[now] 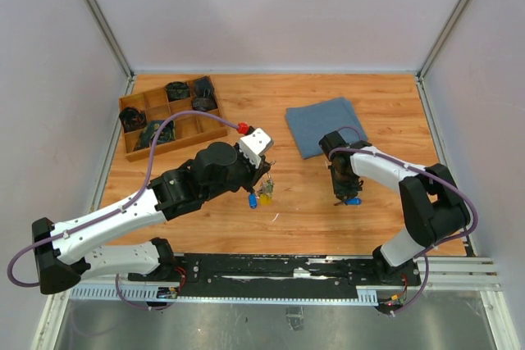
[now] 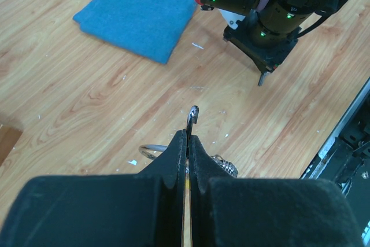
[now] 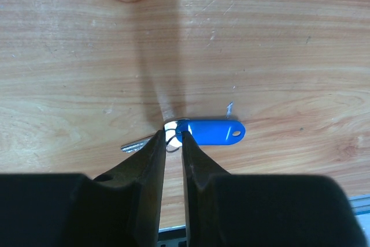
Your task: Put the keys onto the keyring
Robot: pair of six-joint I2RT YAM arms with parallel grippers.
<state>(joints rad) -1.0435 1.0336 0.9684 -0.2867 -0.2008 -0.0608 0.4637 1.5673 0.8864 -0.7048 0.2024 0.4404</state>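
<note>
While the left gripper [image 1: 264,173], seen from above, dangles the thin silver wire keyring [image 1: 266,188] and its coloured keys [image 1: 263,196] toward the near edge of the wooden surface [image 1: 385,96], the bunch could swing. Its wrist view shows the jaws clamped on the wire, with the keys hidden. The right wrist view shows the right gripper [image 3: 172,137] closing on the bright blue-headed metal key [image 3: 211,132] at its middle. I can't spot the duller key.

You have a bright blue key [image 3: 214,132] on the orange-tan, wood-grained table [image 3: 260,39]; the keyring [image 2: 191,121] is silver wire, carrying a yellow key [image 1: 265,197] and a blue key [image 1: 253,202]; the folded cloth [image 1: 326,125] is dull blue.
</note>
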